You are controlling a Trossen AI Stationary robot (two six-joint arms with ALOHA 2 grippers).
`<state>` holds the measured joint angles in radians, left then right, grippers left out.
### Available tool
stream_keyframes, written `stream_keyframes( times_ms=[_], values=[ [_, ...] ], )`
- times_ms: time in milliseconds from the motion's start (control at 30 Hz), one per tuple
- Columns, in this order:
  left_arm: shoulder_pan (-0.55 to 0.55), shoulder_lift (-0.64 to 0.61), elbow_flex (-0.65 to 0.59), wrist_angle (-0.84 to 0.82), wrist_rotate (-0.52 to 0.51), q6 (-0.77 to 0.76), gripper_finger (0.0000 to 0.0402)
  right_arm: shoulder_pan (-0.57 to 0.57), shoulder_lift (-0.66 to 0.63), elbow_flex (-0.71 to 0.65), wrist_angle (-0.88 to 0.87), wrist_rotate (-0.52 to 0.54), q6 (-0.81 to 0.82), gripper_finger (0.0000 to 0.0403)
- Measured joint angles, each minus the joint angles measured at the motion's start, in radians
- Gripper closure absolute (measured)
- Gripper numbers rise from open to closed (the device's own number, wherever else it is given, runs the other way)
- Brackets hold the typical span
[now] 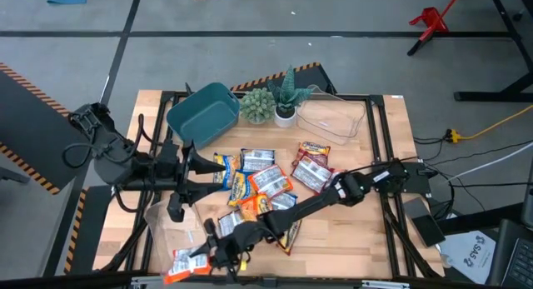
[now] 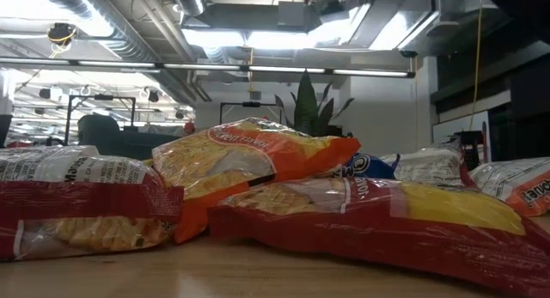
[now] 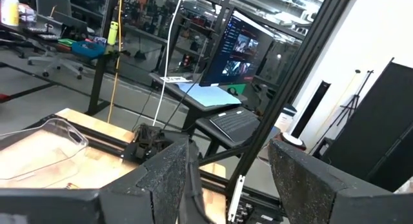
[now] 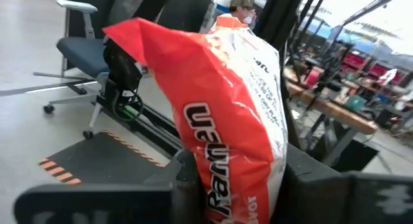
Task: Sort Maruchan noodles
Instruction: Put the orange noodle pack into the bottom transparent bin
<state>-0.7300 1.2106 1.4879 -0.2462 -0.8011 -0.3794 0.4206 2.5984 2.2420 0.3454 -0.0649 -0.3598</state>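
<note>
The right gripper [image 4: 232, 185] is clamped on an orange ramen packet [image 4: 219, 101]. The packet's lower edge sits pinched between the two fingers; the rest of the bag stands up past the fingertips, unsupported. In the high view this gripper [image 1: 218, 257] hangs over the near left corner of the table [image 1: 383, 131], beside a clear plastic tub [image 1: 166, 226].

The left gripper [image 3: 226, 179] is released, its fingers about half open with nothing between them, held above the table's left side.

The remaining Maruchan noodles [image 1: 271, 185] lie in a loose overlapping pile at mid-table, well clear of both sets of fingers.

Handling judgement: each packet is probably light, with a glossy, slippery film over a brittle noodle block. Grip at a sealed end or thin edge, as here. Excess squeeze across the block may crack the noodles; too little may let the film slide out.
</note>
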Motion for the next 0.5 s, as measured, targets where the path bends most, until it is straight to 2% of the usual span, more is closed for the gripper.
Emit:
stream_keyframes(
  times_ms=[267, 500],
  values=[
    [0.0, 0.0, 0.0, -0.008, -0.02, 0.049, 0.0191, -0.031, 0.054, 0.005, 0.016, -0.074, 0.018, 0.0303],
    [0.0, 0.0, 0.0, -0.007, -0.035, 0.05, 0.0191, -0.034, 0.056, 0.005, -0.002, -0.085, 0.018, 0.0225]
  ],
)
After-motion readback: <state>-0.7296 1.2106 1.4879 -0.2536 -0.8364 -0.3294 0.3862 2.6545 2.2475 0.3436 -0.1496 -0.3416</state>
